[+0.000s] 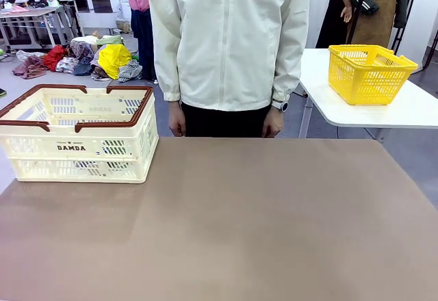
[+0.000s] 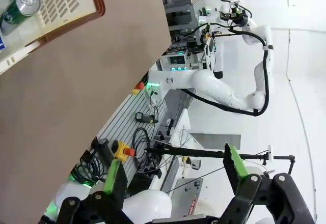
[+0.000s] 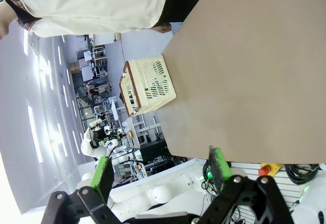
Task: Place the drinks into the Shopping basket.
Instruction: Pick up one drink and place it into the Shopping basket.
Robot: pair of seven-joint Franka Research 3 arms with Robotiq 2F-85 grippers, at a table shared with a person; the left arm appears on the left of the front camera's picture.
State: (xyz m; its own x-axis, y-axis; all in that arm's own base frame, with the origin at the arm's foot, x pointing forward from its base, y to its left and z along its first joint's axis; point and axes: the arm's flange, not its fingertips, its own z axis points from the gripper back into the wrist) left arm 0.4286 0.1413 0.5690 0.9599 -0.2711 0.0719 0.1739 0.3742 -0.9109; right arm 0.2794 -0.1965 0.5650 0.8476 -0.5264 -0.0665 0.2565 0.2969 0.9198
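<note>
A green drink can [image 2: 20, 9], light, rigid and slippery, best gripped around its sides, stands inside the cream Shopping basket [image 1: 79, 133]; both grippers [image 2: 175, 175] [image 3: 160, 175] spread empty.

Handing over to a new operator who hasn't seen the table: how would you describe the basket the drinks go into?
Start at the brown table and look to its far left corner, on the robot's left. The Shopping basket there is large, cream-white and slotted, with a dark brown rim and "DAMDA" printed on its side, unlike the smaller bright yellow basket on the white side table.
</note>
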